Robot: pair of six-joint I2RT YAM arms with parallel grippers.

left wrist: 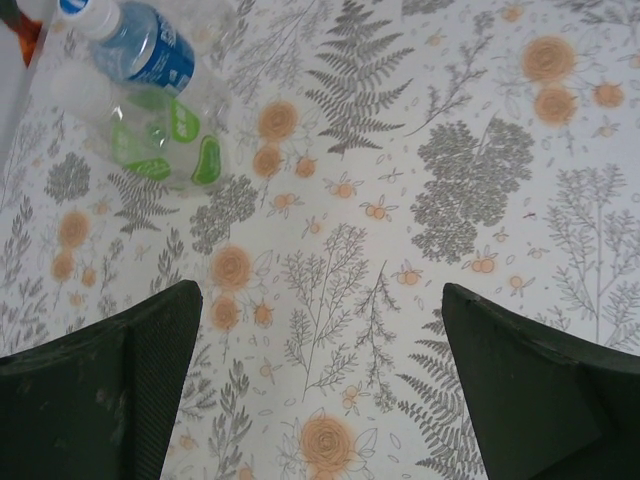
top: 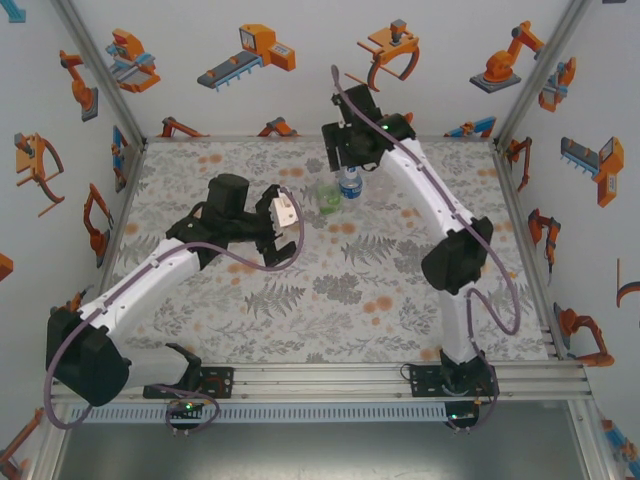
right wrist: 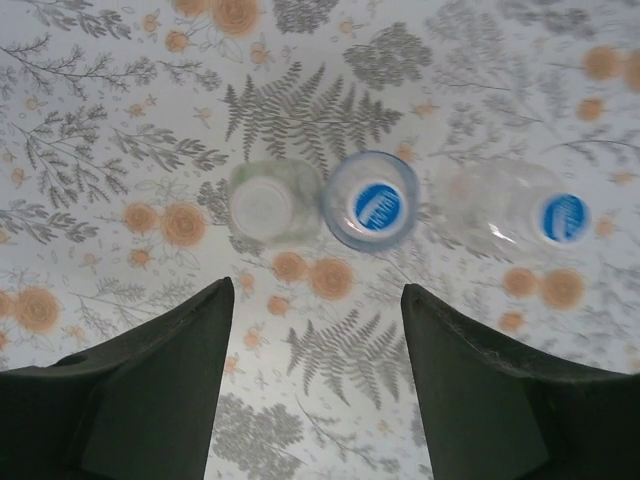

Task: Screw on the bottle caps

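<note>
Three bottles stand in a row below my right gripper (right wrist: pixel 318 300), which is open with nothing between its fingers. The green-labelled bottle (right wrist: pixel 270 200) carries a whitish cap (right wrist: pixel 260 205). Beside it, the blue-labelled bottle (right wrist: pixel 370 210) has a cap with a blue mark (right wrist: pixel 377 207) on top. The clear bottle (right wrist: pixel 495 210) also bears a blue-marked cap (right wrist: pixel 563 217). From above, the right gripper (top: pixel 350 168) hovers over the blue bottle (top: pixel 350 186) and the green bottle (top: pixel 327 196). My left gripper (top: pixel 280 230) is open and empty, left of the bottles. Its wrist view has the green bottle (left wrist: pixel 165 140) and blue bottle (left wrist: pixel 150 45) at the upper left.
The table is covered with a floral cloth (top: pixel 340 290). White walls with orange robot pictures enclose it on three sides, with metal posts (top: pixel 100 70) at the back corners. The rail holding the arm bases (top: pixel 330 380) runs along the near edge.
</note>
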